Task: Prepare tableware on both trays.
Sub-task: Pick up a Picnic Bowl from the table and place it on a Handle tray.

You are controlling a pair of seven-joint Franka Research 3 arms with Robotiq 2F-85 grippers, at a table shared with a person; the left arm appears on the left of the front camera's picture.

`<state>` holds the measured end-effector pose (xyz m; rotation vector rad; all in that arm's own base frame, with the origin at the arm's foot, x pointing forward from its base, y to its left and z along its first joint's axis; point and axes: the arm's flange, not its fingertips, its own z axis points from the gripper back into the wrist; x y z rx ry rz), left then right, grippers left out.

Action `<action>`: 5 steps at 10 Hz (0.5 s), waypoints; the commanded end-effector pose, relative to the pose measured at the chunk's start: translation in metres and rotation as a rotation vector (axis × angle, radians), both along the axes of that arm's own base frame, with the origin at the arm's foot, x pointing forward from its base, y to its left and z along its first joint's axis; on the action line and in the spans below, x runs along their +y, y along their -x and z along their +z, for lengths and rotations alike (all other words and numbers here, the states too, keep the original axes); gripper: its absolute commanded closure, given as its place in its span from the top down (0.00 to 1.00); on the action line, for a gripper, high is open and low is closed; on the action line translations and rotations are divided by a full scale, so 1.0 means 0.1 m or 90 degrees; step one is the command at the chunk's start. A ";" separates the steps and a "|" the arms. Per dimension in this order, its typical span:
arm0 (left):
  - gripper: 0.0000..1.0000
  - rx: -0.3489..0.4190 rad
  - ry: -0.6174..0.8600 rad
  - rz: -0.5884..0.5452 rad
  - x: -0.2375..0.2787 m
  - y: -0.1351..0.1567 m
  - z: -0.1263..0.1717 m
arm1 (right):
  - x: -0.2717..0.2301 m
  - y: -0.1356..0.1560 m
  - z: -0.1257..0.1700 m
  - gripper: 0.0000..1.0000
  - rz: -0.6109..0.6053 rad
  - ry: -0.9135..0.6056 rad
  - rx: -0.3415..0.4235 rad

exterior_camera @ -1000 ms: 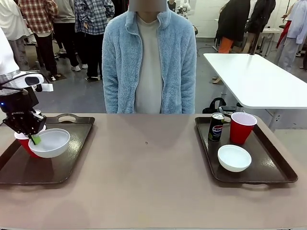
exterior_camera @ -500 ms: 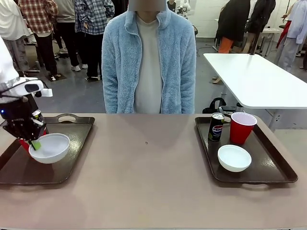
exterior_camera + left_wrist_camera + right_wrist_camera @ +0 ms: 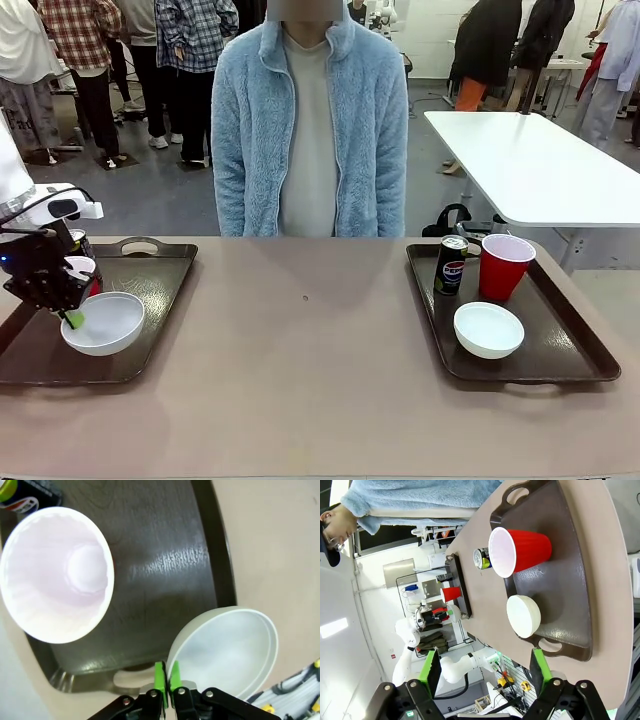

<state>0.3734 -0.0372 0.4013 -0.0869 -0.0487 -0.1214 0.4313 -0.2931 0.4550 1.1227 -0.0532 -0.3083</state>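
Note:
My left gripper is shut on the left rim of a white bowl, holding it low over the left tray; I cannot tell if it touches. The green pads pinch the bowl at its rim. A red cup and a Pepsi can stand just behind it; the cup shows its pale inside beside the can. The right tray holds a can, a red cup and a bowl. My right gripper stands open, well off that tray.
A person in a light blue fleece stands at the table's far edge, hands out of sight. The brown tabletop lies between the two trays. A white table stands behind at the right.
My left gripper has carried the bowl down and toward the tray's near side. The red cup, which the bowl partly covered before, now shows behind it.

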 end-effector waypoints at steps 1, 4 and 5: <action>0.04 -0.013 -0.030 0.033 -0.01 0.11 -0.27 | -0.01 -0.01 0.02 0.93 0.001 -0.004 0.002; 0.04 -0.001 -0.021 0.078 0.07 -0.16 -0.48 | -0.01 -0.01 0.02 0.93 0.001 -0.004 0.002; 0.04 0.005 -0.022 0.083 0.06 -0.21 -0.51 | -0.01 -0.01 0.02 0.93 0.001 -0.004 0.002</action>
